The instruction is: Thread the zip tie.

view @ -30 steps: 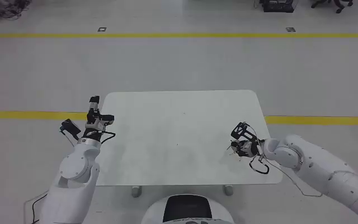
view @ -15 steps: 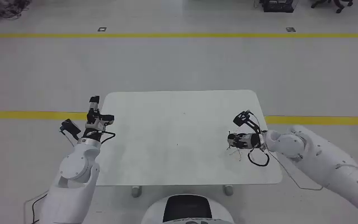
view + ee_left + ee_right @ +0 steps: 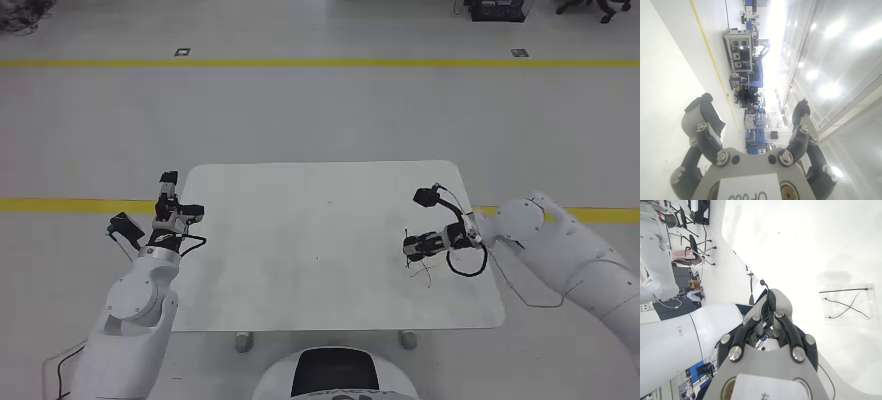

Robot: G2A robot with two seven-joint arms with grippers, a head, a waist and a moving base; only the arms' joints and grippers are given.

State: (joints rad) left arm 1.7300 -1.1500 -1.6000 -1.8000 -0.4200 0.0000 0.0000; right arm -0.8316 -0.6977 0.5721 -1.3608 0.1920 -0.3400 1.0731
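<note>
**Right tool shut beside the zip ties, left tool spread at the desk's edge**

Three black zip ties lie on a clear sheet. The sheet rests flat on the white desk, in the desk's right part and toward its near edge. One tie lies straight along one side of the sheet. The other two cross each other in a loose X just beside it. Each tie lies open, its head and its tail apart, and neither arm touches any of them.

The right tool is over the desk's right part. It is near the ties, on the side toward the desk's far edge, and apart from them. Its fingers are pressed together, pad against pad, and hold another black zip tie. The tool does not touch the desk top.

The left tool is at the desk's left edge, near its far end, and points toward the desk's far side. Its two fingers stand spread wide, with only air between them.

A few small dark specks mark the desk toward its middle, well apart from the sheet.
</note>
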